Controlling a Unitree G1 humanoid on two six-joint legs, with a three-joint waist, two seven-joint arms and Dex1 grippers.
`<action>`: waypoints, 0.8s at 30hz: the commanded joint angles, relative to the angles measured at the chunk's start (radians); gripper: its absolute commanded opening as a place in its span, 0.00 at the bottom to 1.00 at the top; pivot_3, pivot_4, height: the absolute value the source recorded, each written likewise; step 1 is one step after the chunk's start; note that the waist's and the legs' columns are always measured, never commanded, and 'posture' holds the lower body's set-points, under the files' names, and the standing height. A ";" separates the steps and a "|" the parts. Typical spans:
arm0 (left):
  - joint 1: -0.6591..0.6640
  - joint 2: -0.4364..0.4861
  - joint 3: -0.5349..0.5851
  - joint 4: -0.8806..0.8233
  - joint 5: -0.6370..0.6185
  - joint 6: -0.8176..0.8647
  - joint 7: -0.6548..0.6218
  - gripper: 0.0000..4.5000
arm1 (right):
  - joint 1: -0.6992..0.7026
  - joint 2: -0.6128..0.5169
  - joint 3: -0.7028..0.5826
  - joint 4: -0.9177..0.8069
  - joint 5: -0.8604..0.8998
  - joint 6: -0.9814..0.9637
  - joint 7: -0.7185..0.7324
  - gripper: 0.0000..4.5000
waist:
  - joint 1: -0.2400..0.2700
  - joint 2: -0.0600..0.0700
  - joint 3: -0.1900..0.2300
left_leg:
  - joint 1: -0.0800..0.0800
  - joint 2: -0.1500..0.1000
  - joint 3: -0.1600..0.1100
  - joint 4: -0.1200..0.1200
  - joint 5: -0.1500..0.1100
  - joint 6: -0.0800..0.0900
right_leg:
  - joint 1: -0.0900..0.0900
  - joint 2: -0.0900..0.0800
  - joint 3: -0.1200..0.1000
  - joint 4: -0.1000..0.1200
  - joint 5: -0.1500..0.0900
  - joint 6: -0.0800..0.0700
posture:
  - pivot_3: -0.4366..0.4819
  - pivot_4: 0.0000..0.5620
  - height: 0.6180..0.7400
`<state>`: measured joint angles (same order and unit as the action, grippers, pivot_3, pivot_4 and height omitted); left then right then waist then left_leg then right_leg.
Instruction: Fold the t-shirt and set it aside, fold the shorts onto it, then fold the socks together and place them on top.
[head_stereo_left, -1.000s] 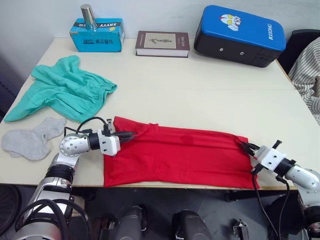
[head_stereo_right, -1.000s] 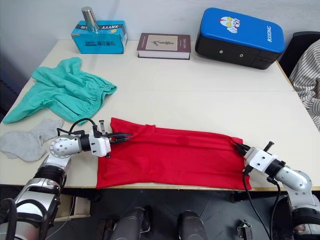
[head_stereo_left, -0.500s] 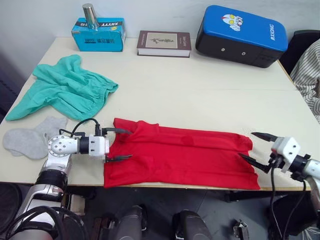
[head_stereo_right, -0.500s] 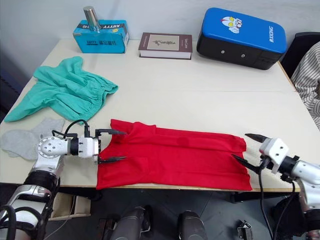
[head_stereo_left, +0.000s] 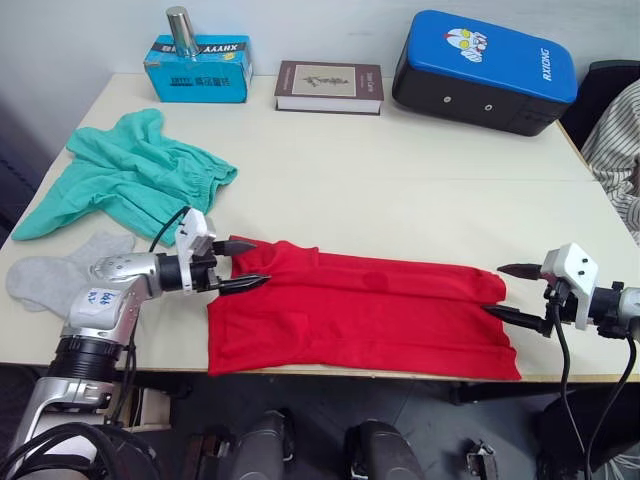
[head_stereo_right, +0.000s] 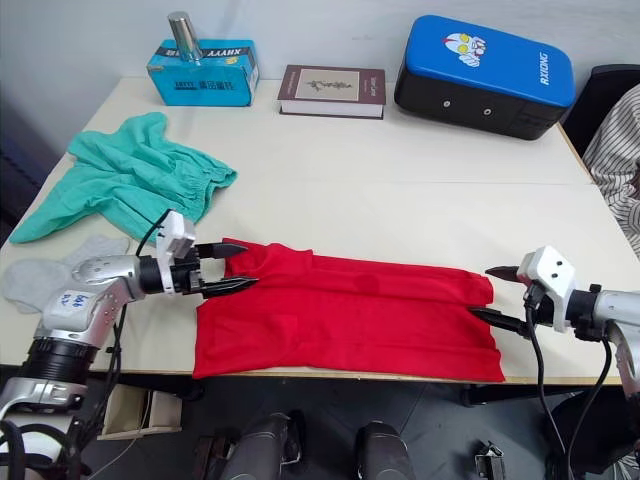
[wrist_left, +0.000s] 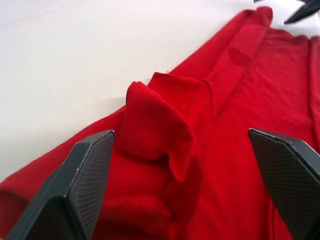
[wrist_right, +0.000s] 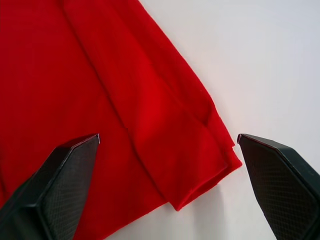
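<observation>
Here the t-shirt (head_stereo_left: 360, 315) is seen folded long along the bench (head_stereo_left: 400, 190) front edge, with the left hand (head_stereo_left: 238, 265) and right hand (head_stereo_left: 512, 293) spread apart at its ends.

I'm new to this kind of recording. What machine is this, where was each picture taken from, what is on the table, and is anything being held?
This is a humanoid robot with two arms, each ending in two black fingers. The two wide pictures come from a stereo camera on its head, looking down over the table. The two close-ups come from cameras on its wrists, looking along the fingers.

On the table lie a long folded red t-shirt, teal shorts, grey socks, a blue box with a metal cylinder on top, a book and a blue case.

Nothing is held. The left gripper and right gripper are open, one at each end of the shirt.
</observation>
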<state>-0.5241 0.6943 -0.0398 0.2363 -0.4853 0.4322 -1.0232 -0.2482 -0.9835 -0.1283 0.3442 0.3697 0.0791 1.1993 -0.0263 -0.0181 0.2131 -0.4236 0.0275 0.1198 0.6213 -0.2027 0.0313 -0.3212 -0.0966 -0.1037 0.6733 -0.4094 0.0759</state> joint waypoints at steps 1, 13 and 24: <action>-0.033 -0.013 0.020 -0.048 -0.014 0.086 0.023 0.99 | -0.039 -0.002 0.002 0.047 -0.021 0.011 0.032 1.00 | 0.001 0.000 0.000 | 0.000 0.000 0.000 0.000 0.000 0.000 | 0.000 0.000 0.000 0.000 0.000 0.000 | 0.48 0.27 1.00; -0.125 -0.098 0.010 0.042 0.046 0.183 0.076 0.99 | -0.084 0.007 0.012 0.126 -0.046 0.035 0.097 1.00 | 0.001 0.000 0.000 | 0.000 0.000 0.000 0.000 0.000 0.000 | 0.000 0.000 0.000 0.000 0.000 0.000 | 0.48 0.27 1.00; -0.167 -0.109 -0.025 0.083 0.077 0.172 -0.027 0.70 | -0.097 0.000 0.006 0.133 -0.048 0.063 0.128 1.00 | 0.001 0.000 0.000 | 0.000 0.000 0.001 0.000 0.000 -0.001 | 0.000 0.001 0.000 -0.001 0.000 0.000 | 0.48 0.27 1.00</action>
<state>-0.6654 0.5804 -0.0677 0.3287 -0.4172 0.6200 -1.0331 -0.3356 -0.9706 -0.0915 0.4801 0.3160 0.1386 1.3184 -0.0253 -0.0183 0.2131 -0.4238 0.0275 0.1204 0.6211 -0.2024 0.0307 -0.3212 -0.0960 -0.1036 0.6724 -0.4094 0.0759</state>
